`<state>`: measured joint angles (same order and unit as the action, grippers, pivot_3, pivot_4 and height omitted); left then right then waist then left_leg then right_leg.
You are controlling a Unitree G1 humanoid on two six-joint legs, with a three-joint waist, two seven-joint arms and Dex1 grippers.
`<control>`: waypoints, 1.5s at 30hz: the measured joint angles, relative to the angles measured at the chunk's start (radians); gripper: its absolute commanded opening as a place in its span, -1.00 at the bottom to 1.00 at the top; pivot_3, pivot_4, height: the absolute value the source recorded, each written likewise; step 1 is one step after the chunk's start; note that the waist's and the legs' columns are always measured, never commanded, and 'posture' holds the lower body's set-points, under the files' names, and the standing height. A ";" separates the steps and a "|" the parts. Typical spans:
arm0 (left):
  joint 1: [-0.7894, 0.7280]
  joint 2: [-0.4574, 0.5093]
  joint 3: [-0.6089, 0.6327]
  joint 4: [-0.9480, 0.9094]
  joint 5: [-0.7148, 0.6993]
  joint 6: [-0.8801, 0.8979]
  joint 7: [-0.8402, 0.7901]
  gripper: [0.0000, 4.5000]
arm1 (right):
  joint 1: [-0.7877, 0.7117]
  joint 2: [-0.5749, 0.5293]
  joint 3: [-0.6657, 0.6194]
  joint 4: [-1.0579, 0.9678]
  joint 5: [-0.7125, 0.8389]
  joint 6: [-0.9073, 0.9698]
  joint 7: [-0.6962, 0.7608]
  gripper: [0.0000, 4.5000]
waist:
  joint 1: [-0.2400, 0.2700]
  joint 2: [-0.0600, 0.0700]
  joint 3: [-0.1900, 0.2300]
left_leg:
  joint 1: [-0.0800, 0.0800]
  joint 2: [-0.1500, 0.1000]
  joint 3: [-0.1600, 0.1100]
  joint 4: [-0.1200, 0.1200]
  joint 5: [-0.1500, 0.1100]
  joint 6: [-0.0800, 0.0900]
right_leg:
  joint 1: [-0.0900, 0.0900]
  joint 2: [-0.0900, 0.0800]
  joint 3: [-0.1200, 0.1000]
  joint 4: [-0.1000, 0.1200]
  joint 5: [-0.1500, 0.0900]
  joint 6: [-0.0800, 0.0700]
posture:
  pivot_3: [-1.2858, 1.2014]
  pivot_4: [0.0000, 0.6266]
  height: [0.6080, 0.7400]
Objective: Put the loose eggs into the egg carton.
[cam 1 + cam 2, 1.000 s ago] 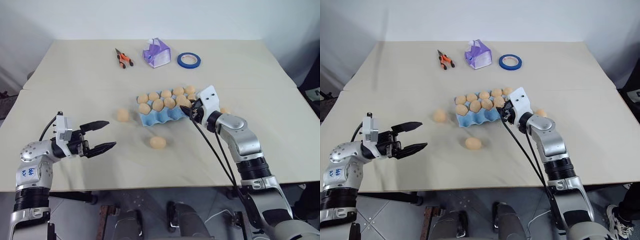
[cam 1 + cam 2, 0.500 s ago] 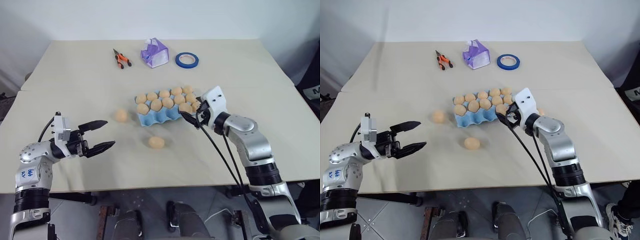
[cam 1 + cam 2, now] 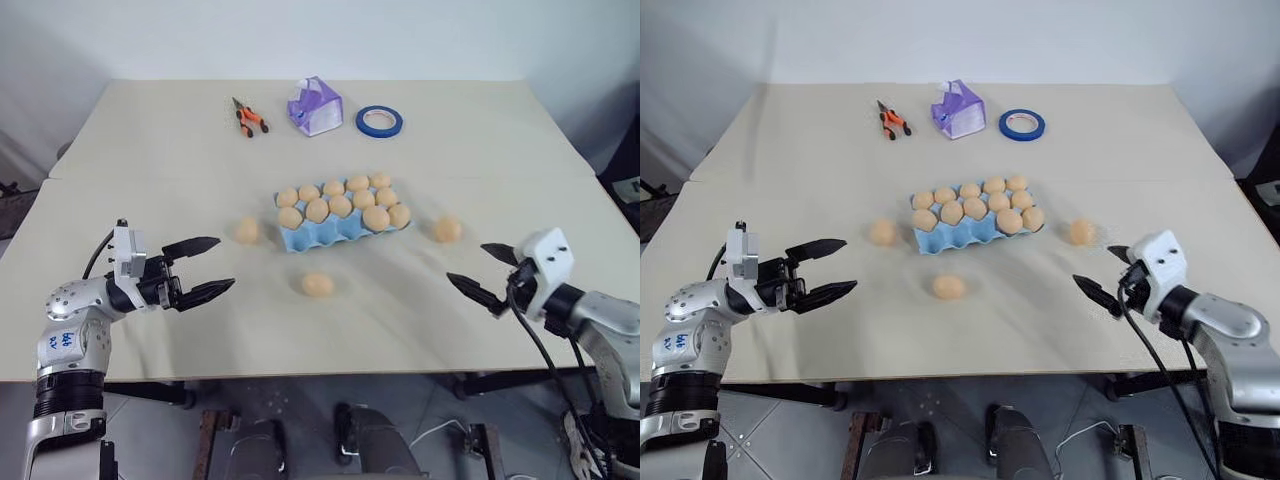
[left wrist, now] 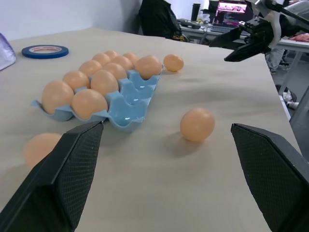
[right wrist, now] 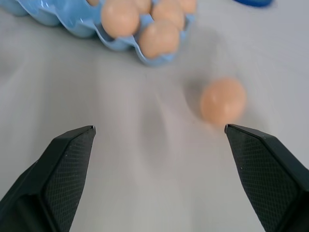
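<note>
On the near left of the beige table (image 3: pixel 150 150), the left gripper (image 3: pixel 205 270) hovers with its two black tapered fingers spread wide and nothing between them, pointing toward the middle of the scene. Just beyond it to the right, one loose egg (image 3: pixel 247 231) lies on the bare tabletop close beside the left end of the egg carton (image 3: pixel 325 235), not touching it. A second loose egg (image 3: pixel 317 285) rests nearer, in front of the carton and well apart from either gripper. The carton itself is a light blue moulded tray with scalloped cups in three rows, set at mid-table; twelve eggs sit in it, smooth, matte, tan-orange ovals, and the near edge at its left end shows what look like empty cups. To the right of the carton a third loose egg (image 3: pixel 447 229) sits alone on the table. At the near right, the right gripper (image 3: pixel 489 272) is also wide open and empty, its textured black fingers aimed back toward that egg. By my reading the job is mostly done: three eggs are left to place, though whether the carton has room for all three I cannot tell. Along the far edge lie orange-handled pliers (image 3: pixel 246 117), a purple-white folded box (image 3: pixel 314 105) and a flat ring of blue tape (image 3: pixel 379 121), none of them part of the work.
</note>
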<state>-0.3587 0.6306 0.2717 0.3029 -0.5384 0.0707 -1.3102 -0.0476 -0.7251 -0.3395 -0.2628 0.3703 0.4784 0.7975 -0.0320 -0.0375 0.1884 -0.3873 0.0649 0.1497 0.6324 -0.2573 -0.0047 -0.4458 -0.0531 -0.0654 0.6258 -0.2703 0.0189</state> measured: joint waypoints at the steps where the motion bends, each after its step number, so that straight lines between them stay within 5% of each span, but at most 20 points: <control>1: -0.002 0.000 0.000 0.005 0.000 -0.001 0.000 1.00 | 0.013 -0.006 -0.012 -0.005 0.006 -0.001 0.005 0.99 | 0.000 0.000 0.000 | 0.000 0.000 0.000 0.000 0.000 -0.001 | 0.000 0.000 0.000 0.000 0.000 0.000 | 0.03 -0.52 1.00; 9: -0.004 0.000 0.000 0.025 0.000 -0.008 -0.002 1.00 | 0.032 -0.015 -0.059 0.002 0.014 -0.020 -0.006 0.99 | 0.001 0.000 0.000 | 0.000 0.000 0.000 0.000 0.000 -0.002 | 0.000 0.001 0.002 -0.001 0.000 0.000 | 0.03 -0.52 1.00; 23: -0.028 0.001 -0.005 0.028 0.000 -0.018 0.003 1.00 | -0.446 0.210 0.164 0.488 -0.148 -0.119 -0.273 0.99 | -0.003 0.001 0.000 | 0.000 0.001 0.000 -0.001 0.002 0.000 | -0.001 0.002 0.002 0.001 0.001 -0.001 | 0.03 -0.52 1.00; 31: 0.006 0.005 0.017 0.023 0.000 -0.019 0.016 1.00 | -0.526 0.225 0.216 0.703 -0.235 -0.263 -0.304 0.99 | -0.003 0.001 0.000 | 0.000 0.001 0.001 0.000 0.001 0.000 | -0.001 0.001 0.002 0.001 0.000 -0.001 | 0.03 -0.52 1.00; 34: 0.021 0.005 0.024 0.020 0.000 -0.019 0.021 1.00 | -0.536 0.225 0.222 0.767 -0.252 -0.296 -0.306 0.74 | -0.003 0.001 0.000 | 0.000 0.001 0.001 0.000 0.001 0.000 | -0.001 0.001 0.002 0.002 0.000 -0.001 | 0.03 -0.52 1.00; 40: 0.022 0.004 0.025 0.011 0.000 -0.021 0.031 1.00 | -0.539 0.231 0.226 0.787 -0.257 -0.332 -0.305 -0.21 | -0.011 0.001 0.001 | 0.000 0.001 0.001 0.000 0.002 -0.001 | -0.001 0.001 0.003 0.002 0.000 -0.001 | 0.03 -0.52 1.00; 45: 0.033 0.002 0.025 -0.012 -0.001 -0.024 0.034 1.00 | -0.539 0.231 0.225 0.782 -0.257 -0.342 -0.304 -0.37 | -0.022 0.001 0.001 | 0.000 0.001 0.001 -0.001 0.002 -0.001 | -0.001 0.001 0.003 0.002 0.000 -0.001 | 0.03 -0.52 1.00</control>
<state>-0.3256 0.6330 0.2966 0.2908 -0.5395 0.0468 -1.2758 -0.5867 -0.4945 -0.1140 0.5193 0.1137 0.1360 0.4937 -0.0536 -0.0364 0.1890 -0.3870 0.0659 0.1505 0.6318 -0.2557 -0.0055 -0.4466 -0.0521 -0.0629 0.6282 -0.2698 0.0182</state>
